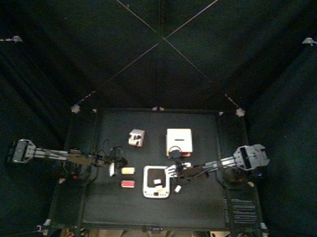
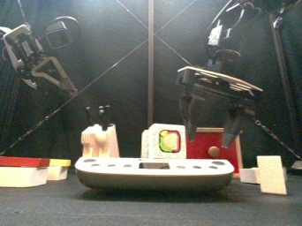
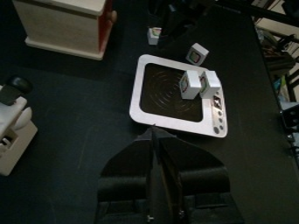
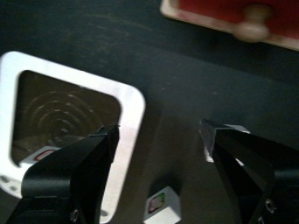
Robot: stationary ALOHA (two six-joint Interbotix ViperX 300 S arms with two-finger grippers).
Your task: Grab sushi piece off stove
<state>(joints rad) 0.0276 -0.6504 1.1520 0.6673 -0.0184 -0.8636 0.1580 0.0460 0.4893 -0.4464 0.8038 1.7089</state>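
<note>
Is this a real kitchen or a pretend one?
Probably a pretend one: a toy kitchen set on a robot's test table. A small white toy stove carries little sushi pieces, black curtains close it in, and two robot grippers, left and right, hang over it.

In the top view the things on the stove [image 1: 155,180] are too small to make out. The right wrist view cuts off the stove's near side and most of the red-fronted box [image 4: 229,17], and only blurs the small white piece [image 4: 160,207] below the right claw [image 4: 160,144].
</note>
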